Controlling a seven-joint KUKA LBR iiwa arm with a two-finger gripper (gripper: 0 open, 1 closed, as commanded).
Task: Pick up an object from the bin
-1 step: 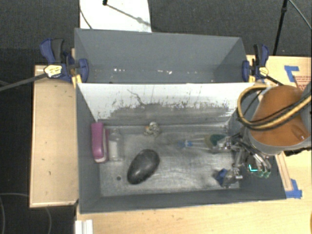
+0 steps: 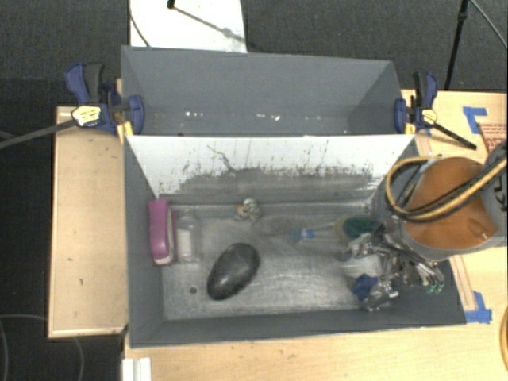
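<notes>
At the far left of the bin (image 2: 286, 290) I see a pink block (image 2: 159, 230) lying along the wall, with a clear piece (image 2: 186, 241) just beside it. Next comes a dark oval stone (image 2: 232, 271), and behind it, near the back wall, a small metal bit (image 2: 250, 208). Further right lies a thin clear stick with a blue tip (image 2: 302, 234), then a green lump (image 2: 359, 227). The claw (image 2: 386, 290) sits low in the front right corner, right up against a small blue thing (image 2: 363, 286). I cannot tell whether the claw is released or clenched, or whether it touches the blue thing.
</notes>
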